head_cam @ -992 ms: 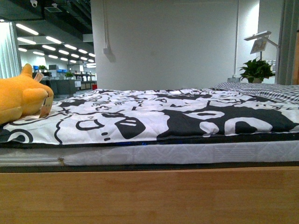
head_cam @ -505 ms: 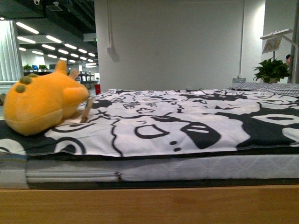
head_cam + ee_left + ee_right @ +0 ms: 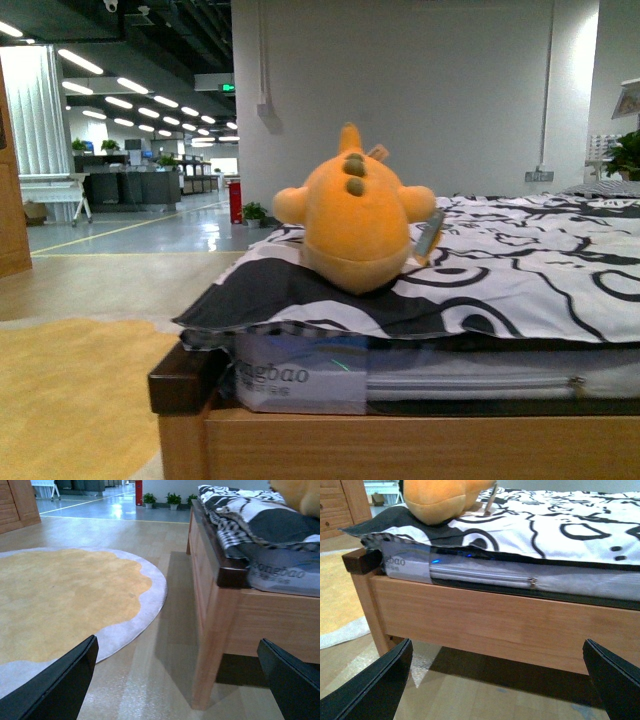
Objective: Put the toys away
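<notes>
The orange plush toy [image 3: 355, 225] sits on the patterned duvet [image 3: 520, 270] at the bed's corner, probably light and squashy, best pinched across its rounded body; the left gripper [image 3: 176, 652] and right gripper [image 3: 496, 652] gape wide, empty.

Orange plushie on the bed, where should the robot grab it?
Probably squeeze the soft orange plush toy across its wide rounded body, coming from the front bed edge: it lies near the corner of the black-and-white quilt, bulging end toward the robot.
</notes>
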